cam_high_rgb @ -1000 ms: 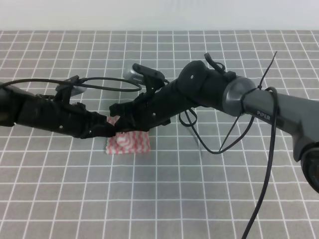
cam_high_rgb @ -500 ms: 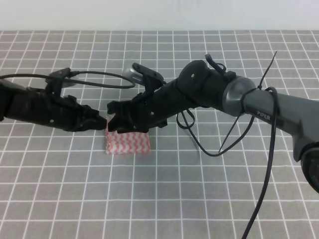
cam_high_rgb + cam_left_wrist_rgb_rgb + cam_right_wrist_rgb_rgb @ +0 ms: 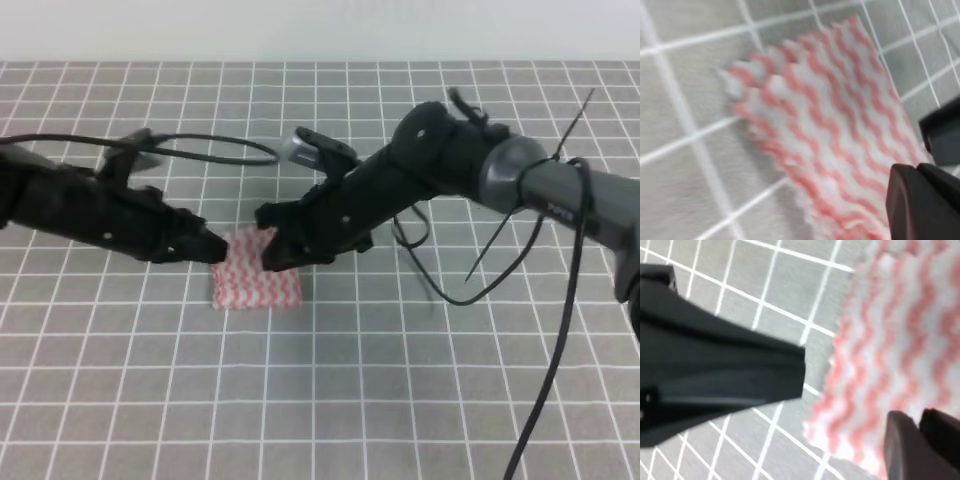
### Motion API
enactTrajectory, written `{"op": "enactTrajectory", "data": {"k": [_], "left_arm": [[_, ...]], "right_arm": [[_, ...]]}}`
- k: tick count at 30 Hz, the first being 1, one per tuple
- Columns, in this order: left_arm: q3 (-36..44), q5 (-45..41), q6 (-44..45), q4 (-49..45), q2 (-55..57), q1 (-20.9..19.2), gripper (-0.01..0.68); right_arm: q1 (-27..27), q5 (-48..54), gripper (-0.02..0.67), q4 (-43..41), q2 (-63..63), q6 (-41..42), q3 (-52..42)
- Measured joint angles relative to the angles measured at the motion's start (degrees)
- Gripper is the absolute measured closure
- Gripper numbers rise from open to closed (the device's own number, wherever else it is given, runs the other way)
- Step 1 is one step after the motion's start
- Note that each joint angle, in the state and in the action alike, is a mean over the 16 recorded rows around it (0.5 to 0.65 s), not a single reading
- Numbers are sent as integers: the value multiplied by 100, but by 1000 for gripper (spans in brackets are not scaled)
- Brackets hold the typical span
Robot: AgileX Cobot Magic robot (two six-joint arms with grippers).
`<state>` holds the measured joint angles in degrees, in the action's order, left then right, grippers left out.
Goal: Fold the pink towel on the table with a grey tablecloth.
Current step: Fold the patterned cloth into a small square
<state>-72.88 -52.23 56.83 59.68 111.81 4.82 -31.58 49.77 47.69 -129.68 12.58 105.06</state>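
The pink towel [image 3: 256,279] lies folded into a small rectangle on the table with a grey tablecloth [image 3: 330,400], left of the middle. My left gripper [image 3: 216,249] sits at the towel's upper left edge, fingers together, nothing in it. My right gripper [image 3: 274,256] hovers at the towel's upper right corner, also closed and empty. In the left wrist view the towel [image 3: 825,135] fills the middle, with the closed fingertips [image 3: 920,200] at the lower right. In the right wrist view the towel [image 3: 900,350] lies to the right, and the left arm [image 3: 715,375] crosses the left side.
Both black arms stretch low over the cloth toward the middle. A cable loop [image 3: 215,150] arches behind the left arm. Long black cables [image 3: 560,300] hang from the right arm down to the front right. The grid cloth reaches all edges but the top.
The right gripper has drawn back from over the towel to the right, and the left is about where it was. The folded towel now shows almost fully and lies flat.
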Motion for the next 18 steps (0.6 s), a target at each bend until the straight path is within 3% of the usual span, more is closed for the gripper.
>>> {"op": "enactTrajectory", "data": {"k": [7,18], "left_arm": [[0,112,-382,-591,9,442,675],[-22,485,-986,-1646,9,696,674]], "right_arm": [[156,452,650,-121,-5,-2,2],[178,650,663,-359,-137,-18,6]]}}
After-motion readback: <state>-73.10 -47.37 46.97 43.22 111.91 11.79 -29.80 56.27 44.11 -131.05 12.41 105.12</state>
